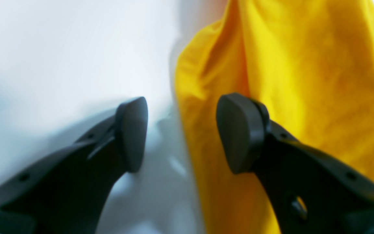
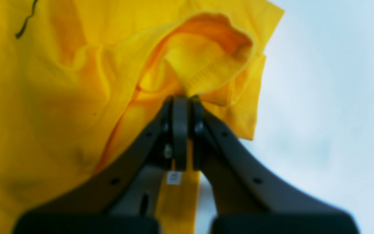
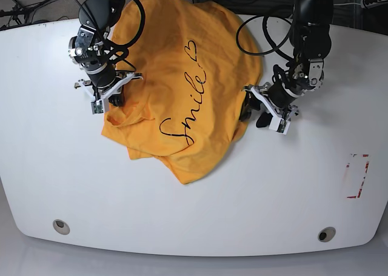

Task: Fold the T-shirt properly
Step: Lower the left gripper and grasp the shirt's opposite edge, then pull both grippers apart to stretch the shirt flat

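Note:
The orange-yellow T-shirt lies crumpled on the white table, print side up, with black "Smile" and a heart outline showing. At the shirt's left side in the base view, my right gripper is shut on it. The right wrist view shows that gripper pinching a hemmed fold of the T-shirt. My left gripper hangs open at the shirt's right edge. In the left wrist view the gripper straddles the edge of the T-shirt, one finger over cloth and one over bare table.
A red-outlined rectangle is marked on the table at the right. Two round holes sit near the front edge. Cables loop behind the left arm at the back.

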Controlling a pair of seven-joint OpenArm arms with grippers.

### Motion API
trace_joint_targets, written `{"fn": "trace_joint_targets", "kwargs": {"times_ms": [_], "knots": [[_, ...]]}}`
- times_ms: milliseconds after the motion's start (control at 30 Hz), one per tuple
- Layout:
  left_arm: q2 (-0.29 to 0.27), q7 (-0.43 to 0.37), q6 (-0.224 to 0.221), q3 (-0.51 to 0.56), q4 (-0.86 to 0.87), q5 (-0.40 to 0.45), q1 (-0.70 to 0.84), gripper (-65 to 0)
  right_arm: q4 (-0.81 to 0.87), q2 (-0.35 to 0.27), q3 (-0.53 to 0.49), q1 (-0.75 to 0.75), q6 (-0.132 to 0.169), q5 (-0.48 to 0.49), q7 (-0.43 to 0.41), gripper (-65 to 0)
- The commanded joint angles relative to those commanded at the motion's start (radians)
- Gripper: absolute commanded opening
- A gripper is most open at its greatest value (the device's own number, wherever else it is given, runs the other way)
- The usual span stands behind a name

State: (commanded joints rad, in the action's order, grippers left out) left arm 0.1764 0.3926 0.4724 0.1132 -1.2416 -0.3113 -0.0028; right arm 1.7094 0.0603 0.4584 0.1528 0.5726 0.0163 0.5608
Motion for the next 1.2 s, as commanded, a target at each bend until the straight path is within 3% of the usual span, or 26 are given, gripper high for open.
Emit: {"fn": "trace_joint_targets", "kwargs": {"times_ms": [267,600,800,1067,1200], "knots": [[0.011,0.004,-0.003,0.052,-0.084,-0.038,0.026,-29.2,0.001,-0.002,0.000,0.005,0.001,-0.003,0.000,-65.0],[0.006,0.035,-0.002,0.029,-0.163,-0.016,0.031,-32.6,-0.003,-0.001,-0.001,0.002,0.001,-0.002,0.002,-65.0],[0.004,0.071,0.002,0.003,-0.150,-0.003,0.026,-46.0,-0.003,-0.001,-0.003,0.002,0.001,-0.003,0.005,-65.0],[0.007,0.047,0.001,0.001,-0.105,-0.004,0.027,-61.5,-0.002,0.001,-0.001,0.000,0.002,-0.002,0.013,-65.0],[0.008,0.036,0.001,-0.004,-0.096,-0.003,0.020,-64.5,-0.002,0.000,-0.001,-0.003,0.001,-0.002,0.013,-65.0]]}}
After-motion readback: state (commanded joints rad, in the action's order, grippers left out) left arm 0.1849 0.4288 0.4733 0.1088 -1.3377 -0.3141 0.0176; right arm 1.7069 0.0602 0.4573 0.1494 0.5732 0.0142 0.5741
